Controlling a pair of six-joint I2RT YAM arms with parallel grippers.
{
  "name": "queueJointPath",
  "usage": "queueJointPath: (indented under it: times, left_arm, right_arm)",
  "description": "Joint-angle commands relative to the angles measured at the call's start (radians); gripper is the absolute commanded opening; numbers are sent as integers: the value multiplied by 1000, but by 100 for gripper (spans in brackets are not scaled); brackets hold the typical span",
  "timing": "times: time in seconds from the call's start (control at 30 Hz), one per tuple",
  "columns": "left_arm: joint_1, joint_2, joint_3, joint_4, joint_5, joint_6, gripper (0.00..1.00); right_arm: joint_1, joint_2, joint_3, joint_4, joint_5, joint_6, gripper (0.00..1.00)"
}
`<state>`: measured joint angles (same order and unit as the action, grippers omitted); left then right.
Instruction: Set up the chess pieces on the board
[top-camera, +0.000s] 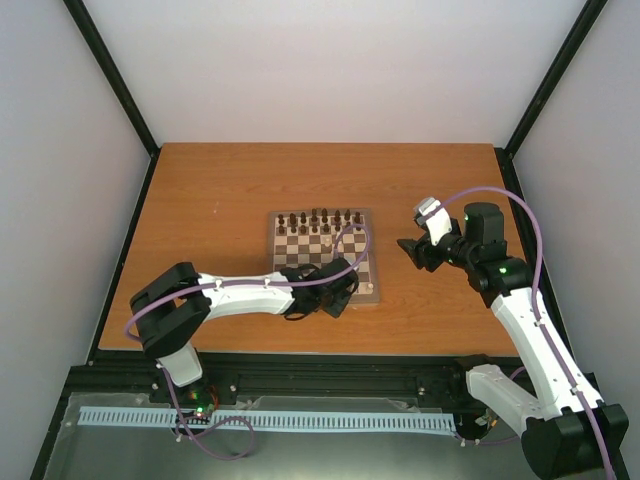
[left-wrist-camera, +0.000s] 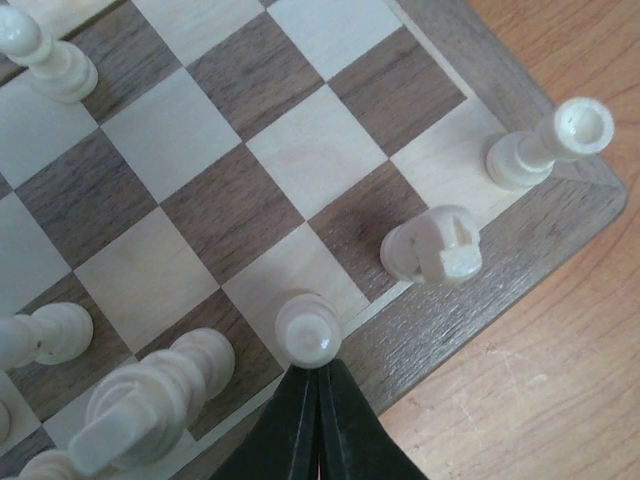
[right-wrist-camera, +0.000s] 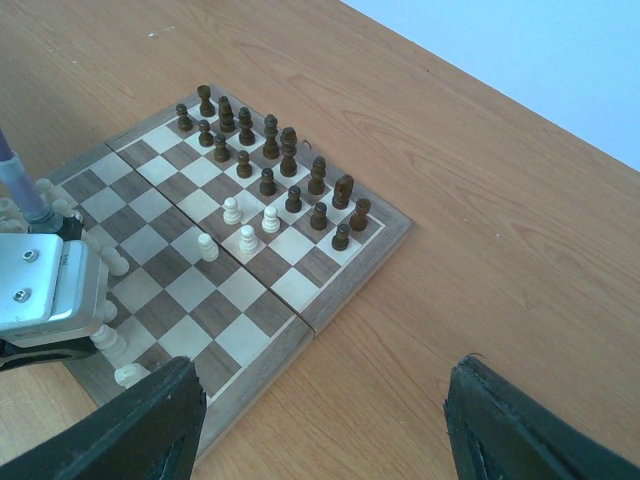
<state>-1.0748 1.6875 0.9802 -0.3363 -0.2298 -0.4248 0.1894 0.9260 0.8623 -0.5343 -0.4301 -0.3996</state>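
The board lies in the middle of the desk. The dark pieces stand in two rows along its far side, so I judge that half done. The pale pieces are not: four stand out mid-board and the others crowd the near edge. My left gripper is closed on nothing, with its tips right at a pale pawn. My right gripper hangs open and empty beside the board.
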Motion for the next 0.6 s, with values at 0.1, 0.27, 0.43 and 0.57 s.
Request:
queueJointPath:
  times: [0.1,0.27,0.43,0.57]
  left_arm:
    - [-13,14,53,19,-27,-24,1]
    - [-13,37,75,6,-22,-23,1]
    - [-13,30,78,-15,-12,-41,1]
    - [-13,-13,77,-61,16,-65,1]
  right_arm:
    - [-10,-17,-6,9,-16,-7,67]
    - [-11,-18,-6,8,-19,-6,67]
    - [-13,-23,-6,7,-23,-6,67]
    - [-15,-23,-5,5,-29,-5,67]
